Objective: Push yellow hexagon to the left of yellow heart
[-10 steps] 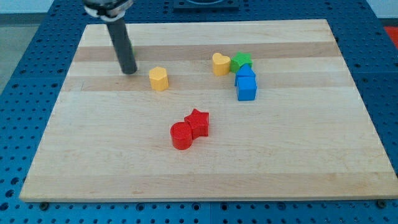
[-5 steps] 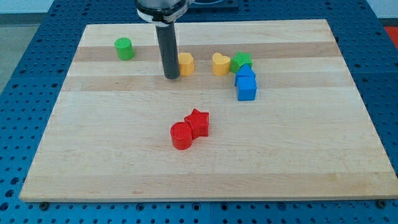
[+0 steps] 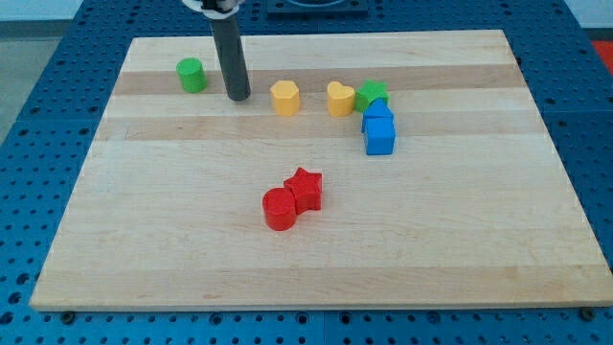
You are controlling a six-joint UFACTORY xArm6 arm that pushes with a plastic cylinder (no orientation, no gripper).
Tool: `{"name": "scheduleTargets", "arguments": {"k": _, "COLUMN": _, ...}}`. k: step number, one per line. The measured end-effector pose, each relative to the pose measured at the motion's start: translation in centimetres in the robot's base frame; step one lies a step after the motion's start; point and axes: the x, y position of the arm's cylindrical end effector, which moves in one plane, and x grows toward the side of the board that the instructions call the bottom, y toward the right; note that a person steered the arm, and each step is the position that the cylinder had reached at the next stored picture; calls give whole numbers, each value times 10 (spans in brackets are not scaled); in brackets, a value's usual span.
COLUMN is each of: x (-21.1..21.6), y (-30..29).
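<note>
The yellow hexagon (image 3: 284, 98) sits on the wooden board (image 3: 306, 240) near the view's top, just left of the yellow heart (image 3: 340, 99), with a small gap between them. My tip (image 3: 238, 97) rests on the board to the left of the hexagon, apart from it, between the hexagon and a green cylinder (image 3: 192, 75). The rod rises from the tip toward the view's top edge.
A green star (image 3: 372, 94) touches the heart's right side. Two blue blocks (image 3: 379, 128) lie just below the star. A red star (image 3: 306, 188) and a red cylinder (image 3: 280, 209) sit together near the board's middle.
The yellow hexagon was pushed right and up to beside the heart. My tip then drew back left, away from the hexagon. The green cylinder came into view from behind the rod.
</note>
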Motion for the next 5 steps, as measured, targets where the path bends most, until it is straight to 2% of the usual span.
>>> {"name": "scheduleTargets", "arguments": {"k": 5, "x": 9, "y": 41}}
